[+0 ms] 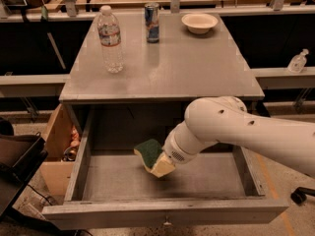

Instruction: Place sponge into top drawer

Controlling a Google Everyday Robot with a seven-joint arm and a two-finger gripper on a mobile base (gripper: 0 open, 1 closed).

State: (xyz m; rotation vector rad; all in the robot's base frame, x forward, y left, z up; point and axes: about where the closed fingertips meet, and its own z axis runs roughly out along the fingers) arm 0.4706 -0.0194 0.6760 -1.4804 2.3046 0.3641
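A grey counter (162, 68) fills the scene, with a water bottle (110, 38), a can (152, 22) and a bowl (199, 22) along its far side. Beneath it, the top drawer (78, 166) is pulled wide open. A thick white robot arm (236, 127) reaches in from the right. Its end effector (158, 167) hangs low inside the drawer, pinching the sponge (148, 149), green face showing, near the drawer floor. The carrying looks done; only letting go and drawing back seem left.

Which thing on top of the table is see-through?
The water bottle on the left; the can and bowl are solid. The gripper holds the sponge down in the top drawer.
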